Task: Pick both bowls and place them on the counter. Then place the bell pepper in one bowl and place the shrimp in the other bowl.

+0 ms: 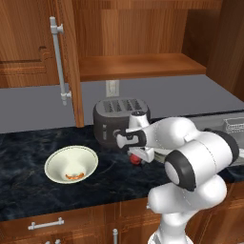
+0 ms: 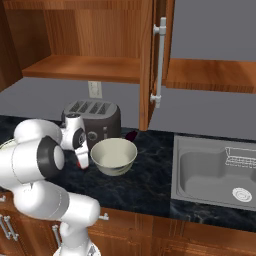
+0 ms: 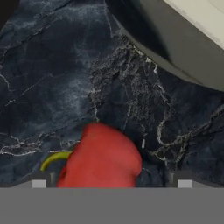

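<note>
Found the gripper [image 3: 111, 183] spread wide and pointing down at the counter [image 3: 52, 78], just in front of the toaster [image 1: 119, 121]. Saw the two dark finger tips standing well apart, one on each side of the bell pepper [image 3: 103, 157], with a gap to the red skin on both sides; held nothing. Saw the bell pepper lying on the black marble-look top in front of the toaster's right half, its yellow-green stem [image 3: 54, 158] poking out sideways. In the left base view, made out only a sliver of red under the hand.

Noted the wider, shallower bowl [image 1: 71, 163] upright on the counter, in front of the toaster and off to its left, apart from the pepper. Saw the shrimp [image 1: 74, 176] lying inside it, against the near wall.

Noted the deeper bowl [image 2: 113, 156] upright on the counter too, in front of the toaster and to its right, near the hand and with nothing visible inside. Caught its cream rim in the hand view's upper right corner.

Saw the sink [image 2: 190, 170] further right of the toaster, beyond the deeper bowl.
</note>
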Robot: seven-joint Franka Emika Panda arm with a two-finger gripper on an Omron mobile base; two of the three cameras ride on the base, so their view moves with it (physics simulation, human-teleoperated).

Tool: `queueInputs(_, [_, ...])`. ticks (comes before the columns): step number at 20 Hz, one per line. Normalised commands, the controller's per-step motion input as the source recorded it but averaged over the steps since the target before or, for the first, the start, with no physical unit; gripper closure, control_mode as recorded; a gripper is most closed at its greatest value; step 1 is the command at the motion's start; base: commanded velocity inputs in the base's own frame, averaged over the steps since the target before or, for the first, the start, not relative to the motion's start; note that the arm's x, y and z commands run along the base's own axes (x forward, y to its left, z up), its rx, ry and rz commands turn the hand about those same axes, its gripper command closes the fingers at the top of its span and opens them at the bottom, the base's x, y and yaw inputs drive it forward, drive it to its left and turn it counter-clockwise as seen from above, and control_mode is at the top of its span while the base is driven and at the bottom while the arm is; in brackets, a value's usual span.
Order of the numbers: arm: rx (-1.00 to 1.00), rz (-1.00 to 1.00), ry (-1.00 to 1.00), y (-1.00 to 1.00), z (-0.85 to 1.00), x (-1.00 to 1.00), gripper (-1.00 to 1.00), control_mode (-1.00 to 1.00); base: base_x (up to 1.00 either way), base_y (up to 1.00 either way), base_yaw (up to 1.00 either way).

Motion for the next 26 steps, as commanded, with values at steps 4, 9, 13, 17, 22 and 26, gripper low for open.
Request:
queueInputs(4, [0.0, 0.0, 0.0, 0.0, -0.22, 0.0, -1.0, -1.0, 0.0, 0.0, 0.0])
queueInputs(9, [0.0, 0.0, 0.0, 0.0, -0.29, 0.0, 1.0, -1.0, 0.0, 0.0, 0.0])
queueInputs(13, [0.0, 0.0, 0.0, 0.0, -0.13, -0.01, 1.0, -1.0, 0.0, 0.0, 0.0])
queueInputs(17, [0.0, -0.06, -0.04, 0.0, 0.25, -0.5, 1.0, -1.0, 0.0, 0.0, 0.0])
queueInputs(22, [-0.01, -0.08, -0.02, -0.13, 0.68, -0.5, 1.0, -1.0, 0.0, 0.0, 0.0])
queueInputs(26, [-0.05, -0.04, -0.04, -0.24, 0.82, -0.24, 1.0, -1.0, 0.0, 0.0, 0.0])
